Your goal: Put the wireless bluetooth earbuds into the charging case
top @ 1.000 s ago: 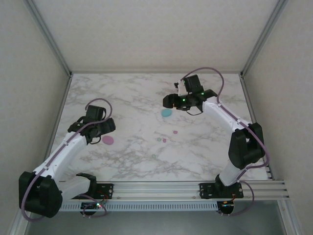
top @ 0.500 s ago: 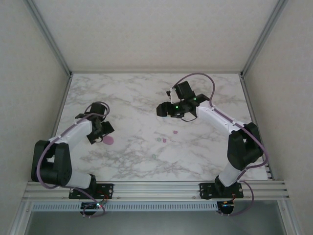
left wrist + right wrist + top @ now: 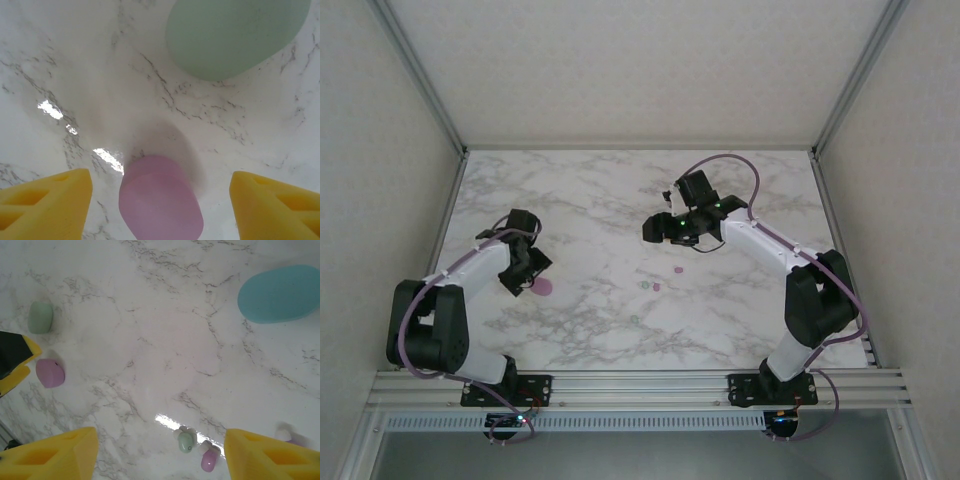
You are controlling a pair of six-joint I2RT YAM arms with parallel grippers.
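- Reading the right wrist view from its near edge, you see the right gripper [image 3: 160,440] spread wide. Its yellow pads [image 3: 55,455] sit at the two lower corners with nothing held between them.
- Between those pads, on the marble table [image 3: 150,340], lie two of the wireless bluetooth earbuds: a mint green bud [image 3: 185,441] and a pink bud [image 3: 208,460]. They lie side by side, touching or nearly so.
- A third bud [image 3: 287,435] sits just beside the pad at the lower right corner and is blurred there. The top view shows it pink and a little apart from the pair.
- All three buds lie loose on the marble, outside every case.
- Farther off in the same view, the cyan case [image 3: 280,294] lies flat at the upper right, well apart from the buds.
- Across the table, at the left edge of that view, the pink case [image 3: 50,372] and the mint green case [image 3: 40,316] lie near each other without touching.
- In the left wrist view, the left gripper [image 3: 161,192] is likewise spread wide. The pink case lies between its pads with bare marble on both sides, so neither pad touches it.
- You cannot tell how high those pads sit above the marble.
- Beyond the pink case, the mint green case lies clear of the fingers.
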